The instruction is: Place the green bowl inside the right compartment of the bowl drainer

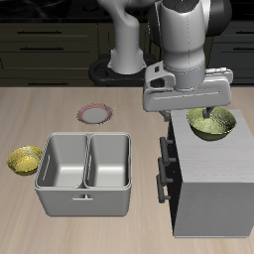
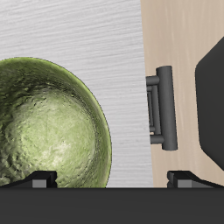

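The table (image 1: 60,109) is light wood, dark kitchen counters behind it; the grey cabinet (image 1: 213,189) with black handles (image 1: 165,169) is the landmark here. Green bowl (image 1: 211,123) sits on the cabinet top, near its back edge, and your gripper (image 1: 203,111) hangs right over it. Wrist view shows the bowl (image 2: 48,127) filling the lower left of the frame on the pale grey cabinet top (image 2: 87,35), one handle (image 2: 162,109) past the edge, and the finger tips (image 2: 39,179) dark at the frame border; cannot tell if they are spread or closed on the rim, no clear contact seen. The drainer (image 1: 86,174) stands on the table just beside the cabinet's handle side, both bins look empty. Judgement: the step is grasping, so pinch the rim with one finger inside and one outside, lift straight up to clear the cabinet top, then carry across and lower level into the right compartment. Farther from the cabinet, beyond the drainer, is a smaller yellow bowl (image 1: 26,160); a small plate (image 1: 95,114) lies behind the drainer. Don't confuse the bowls.
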You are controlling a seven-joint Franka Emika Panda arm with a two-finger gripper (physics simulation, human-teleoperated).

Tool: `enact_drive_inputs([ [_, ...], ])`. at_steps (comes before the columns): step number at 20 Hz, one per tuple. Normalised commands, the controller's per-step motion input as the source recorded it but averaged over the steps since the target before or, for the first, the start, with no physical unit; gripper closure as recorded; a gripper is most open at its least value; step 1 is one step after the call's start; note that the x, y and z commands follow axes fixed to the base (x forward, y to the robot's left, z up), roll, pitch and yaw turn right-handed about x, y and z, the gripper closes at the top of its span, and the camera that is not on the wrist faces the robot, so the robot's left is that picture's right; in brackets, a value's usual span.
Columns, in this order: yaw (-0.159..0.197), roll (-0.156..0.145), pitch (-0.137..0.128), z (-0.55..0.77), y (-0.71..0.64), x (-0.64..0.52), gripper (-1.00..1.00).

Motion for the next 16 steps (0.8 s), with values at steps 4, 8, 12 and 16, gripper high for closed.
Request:
enact_drive_inputs([
  [4, 0.004, 0.045, 0.018, -0.16, 0.07, 0.01, 1.00],
  [8, 0.020, 0.013, -0.001, -0.04, 0.00, 0.00, 1.00],
  [12, 0.022, 0.010, 0.000, -0.03, 0.01, -0.01, 1.00],
  [16, 0.007, 0.002, -0.001, 0.02, -0.03, 0.01, 1.00],
])
